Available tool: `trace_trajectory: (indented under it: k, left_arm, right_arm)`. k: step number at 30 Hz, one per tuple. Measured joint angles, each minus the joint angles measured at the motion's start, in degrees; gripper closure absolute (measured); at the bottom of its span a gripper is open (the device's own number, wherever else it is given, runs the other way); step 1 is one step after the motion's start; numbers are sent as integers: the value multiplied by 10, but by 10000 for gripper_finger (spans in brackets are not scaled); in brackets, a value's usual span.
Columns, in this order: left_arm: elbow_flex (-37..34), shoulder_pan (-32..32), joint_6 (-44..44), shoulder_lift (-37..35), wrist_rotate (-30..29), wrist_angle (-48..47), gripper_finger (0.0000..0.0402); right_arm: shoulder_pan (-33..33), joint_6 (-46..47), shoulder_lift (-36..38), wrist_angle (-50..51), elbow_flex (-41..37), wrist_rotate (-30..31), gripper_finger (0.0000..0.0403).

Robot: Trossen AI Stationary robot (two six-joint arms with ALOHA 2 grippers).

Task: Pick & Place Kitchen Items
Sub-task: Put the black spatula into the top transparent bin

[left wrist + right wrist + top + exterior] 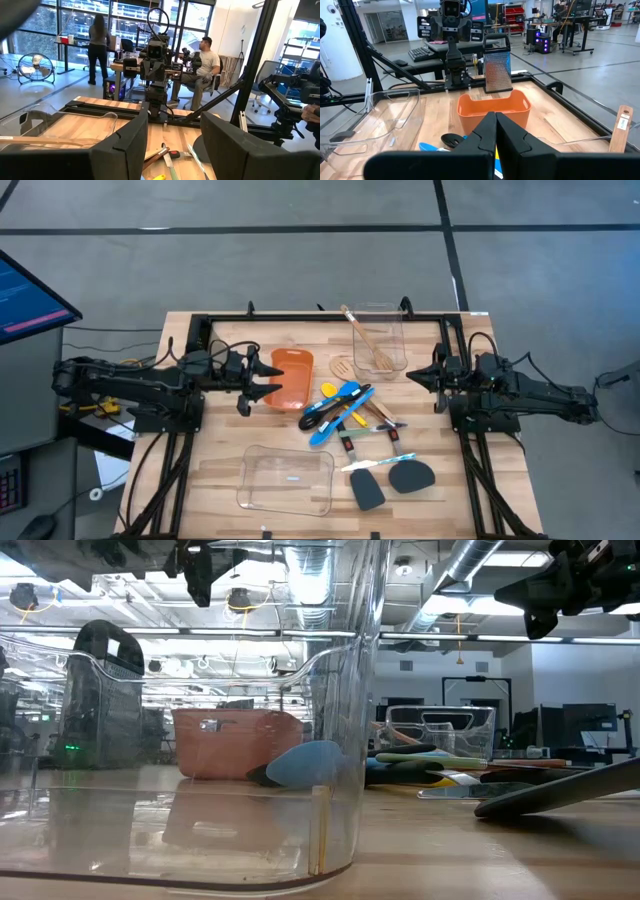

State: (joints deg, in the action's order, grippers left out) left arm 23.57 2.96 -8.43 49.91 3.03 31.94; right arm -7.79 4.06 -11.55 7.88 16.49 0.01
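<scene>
Between the arms, mid-table, the utensils (350,412) lie in a tangled heap beside the orange bin (289,377). Left gripper (268,379) hovers open and empty over the bin; right gripper (415,374) waits closed. Crossed handles could drag neighbours along when one is lifted.

Orange bin (289,377), two clear containers (286,480) (379,337), table (220,450).

Two matte black jointed metal arms, left arm (130,385) and right arm (525,390). Black cables loop along both. Each ends in two blunt dark fingers (125,147).
</scene>
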Motion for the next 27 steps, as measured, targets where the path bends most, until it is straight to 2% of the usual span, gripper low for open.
trace_trajectory:
  k: [27]
  left_arm:
    - [0, 0, 0, 0, 0, 16, 233]
  right_arm:
    - [0, 0, 0, 0, 0, 0, 402]
